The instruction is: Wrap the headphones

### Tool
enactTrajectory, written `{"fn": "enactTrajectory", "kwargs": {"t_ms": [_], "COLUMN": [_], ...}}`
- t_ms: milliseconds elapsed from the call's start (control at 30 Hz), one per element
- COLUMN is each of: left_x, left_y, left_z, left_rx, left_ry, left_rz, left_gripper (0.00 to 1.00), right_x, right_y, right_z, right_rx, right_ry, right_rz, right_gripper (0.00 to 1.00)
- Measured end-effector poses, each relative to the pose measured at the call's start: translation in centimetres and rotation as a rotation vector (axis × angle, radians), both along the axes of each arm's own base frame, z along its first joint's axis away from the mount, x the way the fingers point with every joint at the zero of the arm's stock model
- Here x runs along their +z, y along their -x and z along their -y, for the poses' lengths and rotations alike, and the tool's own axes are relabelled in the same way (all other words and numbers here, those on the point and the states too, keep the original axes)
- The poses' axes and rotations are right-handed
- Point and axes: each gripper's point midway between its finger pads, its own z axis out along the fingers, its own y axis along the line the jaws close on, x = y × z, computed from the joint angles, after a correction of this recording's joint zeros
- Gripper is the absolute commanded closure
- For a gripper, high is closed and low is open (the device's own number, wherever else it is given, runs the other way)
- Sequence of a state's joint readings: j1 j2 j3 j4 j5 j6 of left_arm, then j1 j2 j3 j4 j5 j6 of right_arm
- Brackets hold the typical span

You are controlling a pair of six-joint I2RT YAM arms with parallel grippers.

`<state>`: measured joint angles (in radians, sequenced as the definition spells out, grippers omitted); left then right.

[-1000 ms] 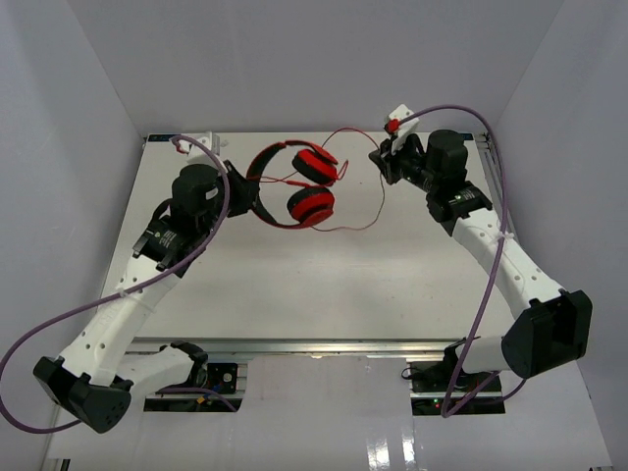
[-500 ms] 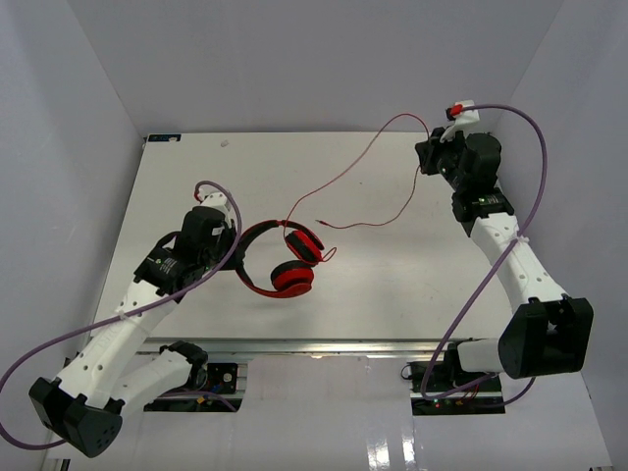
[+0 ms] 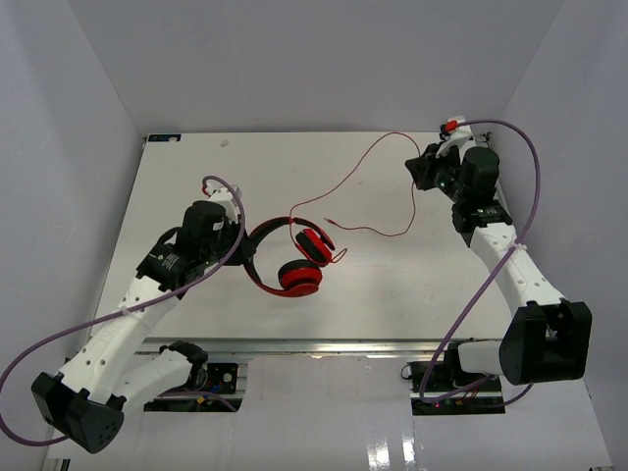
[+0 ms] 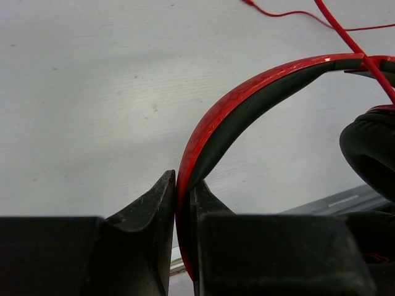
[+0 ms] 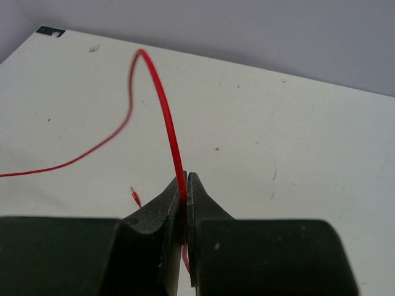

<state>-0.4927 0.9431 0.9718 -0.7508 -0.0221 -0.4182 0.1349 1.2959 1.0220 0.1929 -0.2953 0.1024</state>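
Headphones (image 3: pixel 299 278) are held over the near-centre of the table (image 3: pixel 196 157) in the top view, ear cups (image 3: pixel 312 242) toward the middle and headband (image 3: pixel 257 250) toward the left arm. The left gripper (image 3: pixel 238 245) meets the headband; that arm reaches forward from its base with the elbow bent and the wrist turned inward to the right. The cord (image 3: pixel 391 135) runs from the cups up and across to the right gripper (image 3: pixel 417 169) at the far right corner, then loops back toward the centre. The right arm is extended well forward, its wrist facing left. Left wrist view: the left gripper (image 4: pixel 182 182) is clamped on the headband (image 4: pixel 247 92), jaws pressed against both faces of the band, with the table (image 4: pixel 92 92) below and the cord (image 4: pixel 345 37) crossing at upper right. Right wrist view: the right gripper (image 5: pixel 186 179) is pinched tight on the cord (image 5: pixel 163 111), which arches up and away over the table (image 5: pixel 296 123); the plug (image 5: pixel 134 196) lies free on the surface. Judged step: cord drawn out, winding begun. The next move calls for carrying the pinched cord around the headphones while the left arm holds them steady, keeping tension low enough that the cord does not slip from the jaws.
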Motion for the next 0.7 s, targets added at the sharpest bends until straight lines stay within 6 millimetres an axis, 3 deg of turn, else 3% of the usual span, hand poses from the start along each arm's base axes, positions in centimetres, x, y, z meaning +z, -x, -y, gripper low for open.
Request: {"fn": "enactTrajectory", "kwargs": {"t_ms": [133, 300, 533, 700], "left_x": [2.0, 6.6, 14.3, 16.0], "left_y": [-0.4, -2.2, -6.5, -10.5], "left_z": [2.2, 3.3, 1.3, 0.8], "left_rx": [-0.05, -0.031, 0.155, 0.282], "left_ry": [0.106, 0.179, 0.166, 0.142], "left_rz": [0.019, 0.096, 0.286, 0.341], "left_gripper": [1.0, 1.0, 1.0, 1.0], "right_x": [-2.0, -5.2, -9.5, -9.8], "right_y": [1.2, 3.2, 8.2, 12.9], "right_z": [-1.7, -3.7, -6.8, -10.1], "right_rx": [0.102, 0.221, 0.456, 0.652], "right_ry": [-0.009, -0.026, -0.029, 0.031], "right_rz": [-0.043, -0.098, -0.174, -0.118], "right_gripper": [0.92, 0.92, 0.92, 0.92]}}
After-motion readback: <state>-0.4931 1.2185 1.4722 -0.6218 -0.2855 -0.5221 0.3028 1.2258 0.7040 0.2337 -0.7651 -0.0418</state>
